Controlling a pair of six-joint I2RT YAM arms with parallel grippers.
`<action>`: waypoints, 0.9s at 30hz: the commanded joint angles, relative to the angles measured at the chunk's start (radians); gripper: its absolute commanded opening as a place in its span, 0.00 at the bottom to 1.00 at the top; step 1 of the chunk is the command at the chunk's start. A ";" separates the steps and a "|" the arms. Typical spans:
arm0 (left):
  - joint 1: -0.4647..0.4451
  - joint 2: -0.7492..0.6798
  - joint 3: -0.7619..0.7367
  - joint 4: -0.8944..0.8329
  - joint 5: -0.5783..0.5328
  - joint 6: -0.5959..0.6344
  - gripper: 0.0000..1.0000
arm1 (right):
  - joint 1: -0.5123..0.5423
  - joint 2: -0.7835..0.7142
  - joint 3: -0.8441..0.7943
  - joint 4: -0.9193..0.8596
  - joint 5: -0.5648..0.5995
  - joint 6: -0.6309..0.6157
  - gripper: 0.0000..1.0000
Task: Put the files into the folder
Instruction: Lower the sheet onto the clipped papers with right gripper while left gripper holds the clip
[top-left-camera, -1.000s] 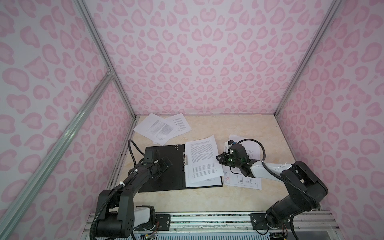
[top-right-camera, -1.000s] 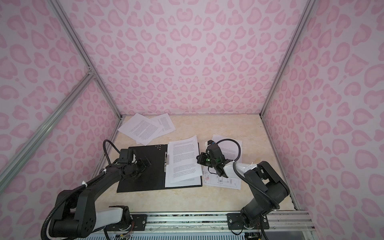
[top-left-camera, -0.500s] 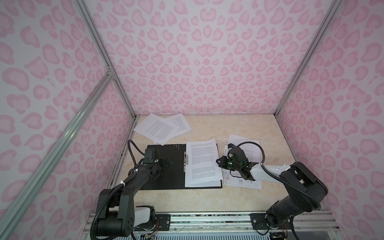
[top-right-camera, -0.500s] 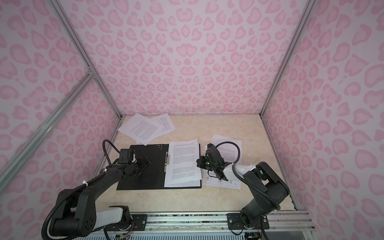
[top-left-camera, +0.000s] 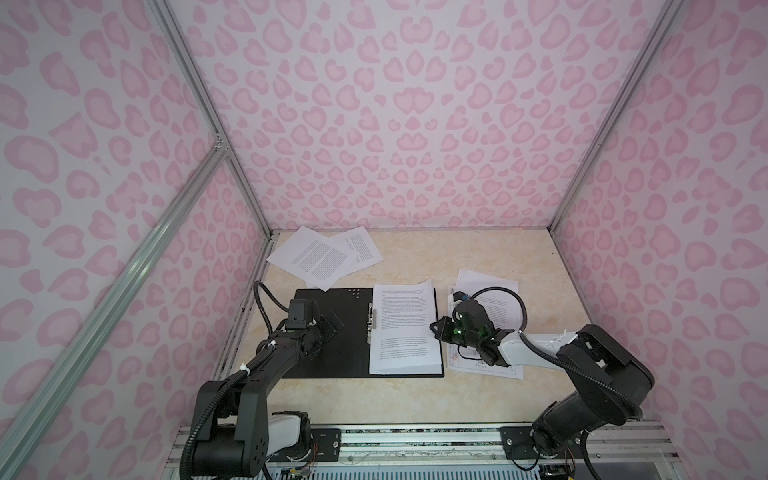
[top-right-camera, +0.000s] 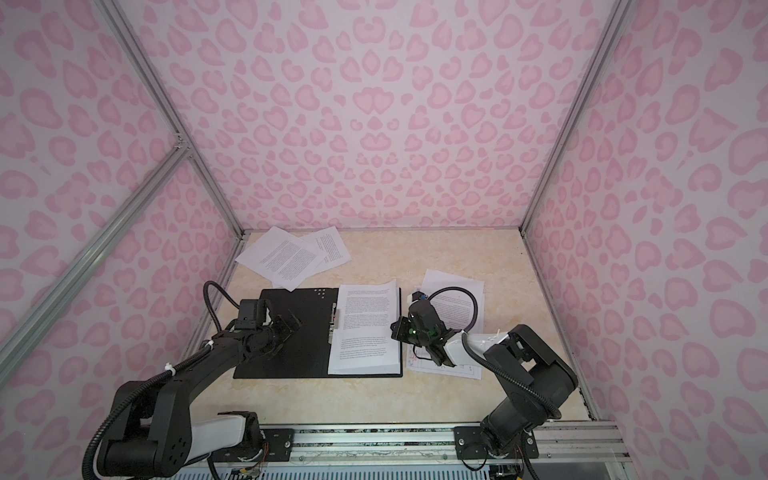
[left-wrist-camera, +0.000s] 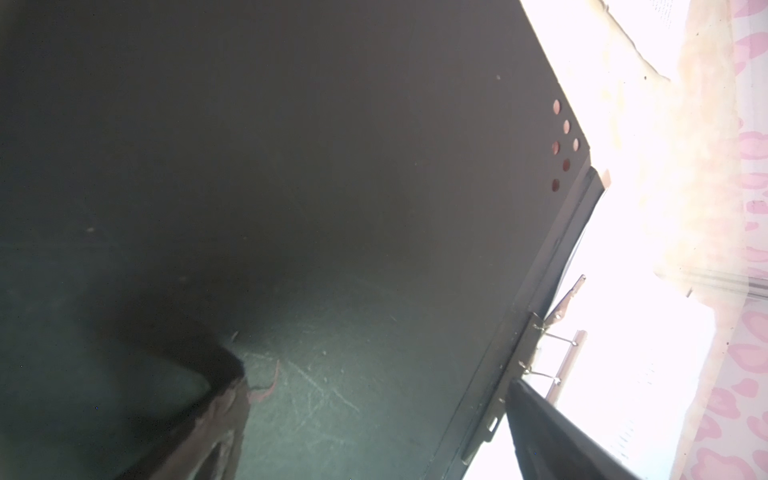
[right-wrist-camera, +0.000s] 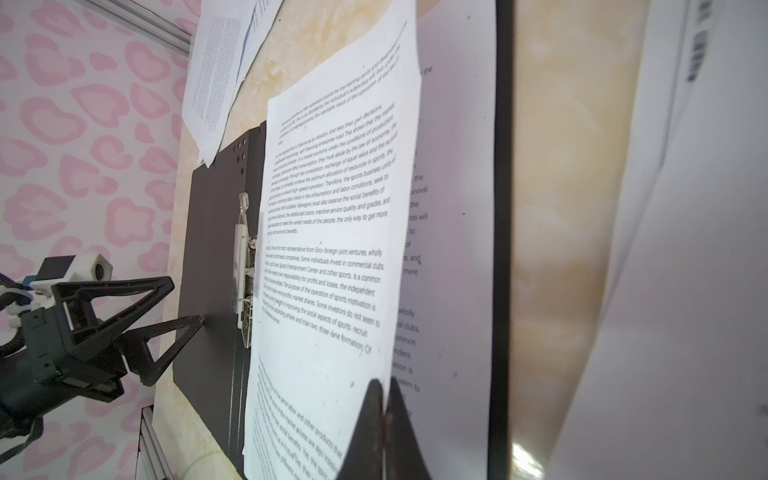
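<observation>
The sheet (top-left-camera: 405, 328) has dropped flat onto the folder (top-left-camera: 349, 345), long axis along the spine clip (top-left-camera: 371, 322), our right tool (right-wrist-camera: 384, 399) clenched on its outer edge, left tool (right-wrist-camera: 180, 303) released.

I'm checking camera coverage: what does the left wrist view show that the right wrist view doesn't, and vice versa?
Only the left wrist view: fine scratches on the black inner cover of the folder. Only the right wrist view: readable print on the top sheet, with the right gripper pinching its edge. Both: the metal spine clip, the punched holes, and the open fingers of the left gripper.
</observation>
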 joint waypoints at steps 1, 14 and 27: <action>0.002 0.010 -0.013 -0.127 -0.028 -0.022 0.98 | 0.006 0.008 -0.011 0.033 0.026 0.006 0.00; 0.001 0.011 -0.007 -0.125 -0.024 -0.027 0.98 | 0.015 0.027 -0.025 0.064 0.021 0.010 0.00; 0.001 0.010 -0.005 -0.127 -0.025 -0.025 0.98 | 0.036 0.016 -0.028 0.084 0.021 0.027 0.15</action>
